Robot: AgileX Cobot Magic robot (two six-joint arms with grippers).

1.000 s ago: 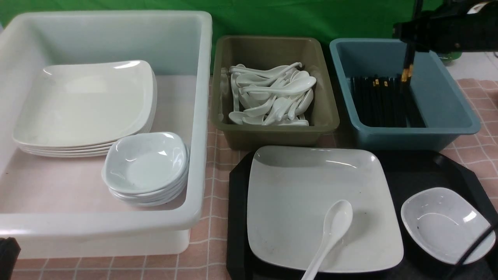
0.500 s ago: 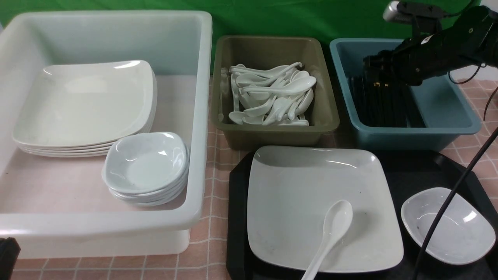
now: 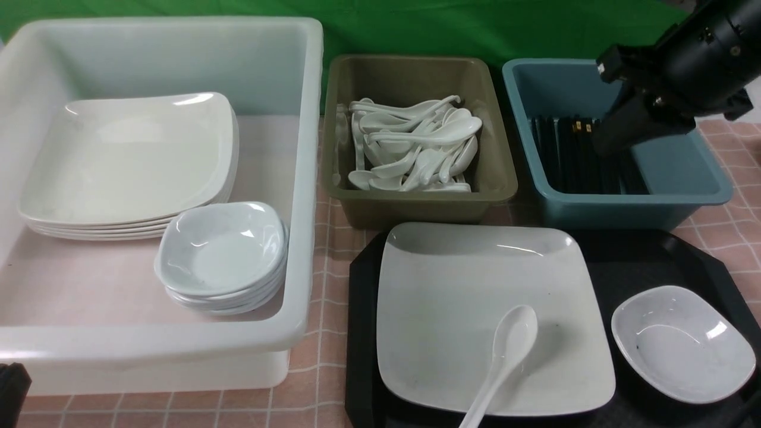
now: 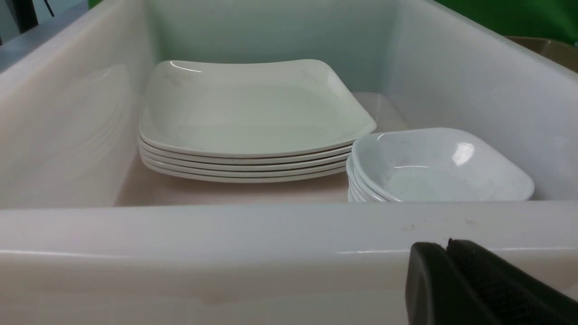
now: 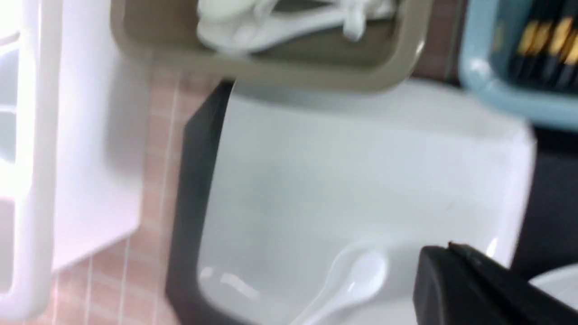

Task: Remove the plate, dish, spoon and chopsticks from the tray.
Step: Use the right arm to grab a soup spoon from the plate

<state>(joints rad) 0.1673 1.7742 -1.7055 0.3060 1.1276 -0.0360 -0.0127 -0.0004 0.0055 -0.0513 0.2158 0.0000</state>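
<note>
I have the tray (image 3: 630, 261) at five o'clock on the pink checked surface (image 3: 332, 261). The plate (image 3: 475, 297) fills its nine o'clock side. The spoon (image 3: 505, 351) lies on the plate toward six o'clock, bowl facing up, with its handle running out over the plate's rim toward seven o'clock. The dish (image 3: 681, 345) sits directly on the tray at its four o'clock corner, just beside the plate.

The chopsticks (image 3: 574, 157) lie in the blue tub (image 3: 672, 166) at twelve o'clock from the tray, in a row of black sticks with gold bands; I cannot tell one pair from the rest. The right fingers (image 3: 618, 128) hang over that tub, tips angled down toward eight o'clock. They are pressed together and I see nothing between them.

The left fingers (image 4: 478, 280) are closed too, and empty. They sit low in front of the near wall of the white tub (image 3: 297, 178) at nine o'clock, which holds stacked plates and dishes. The olive tub (image 3: 416, 202) at twelve o'clock from the plate holds a heap of white spoons.
</note>
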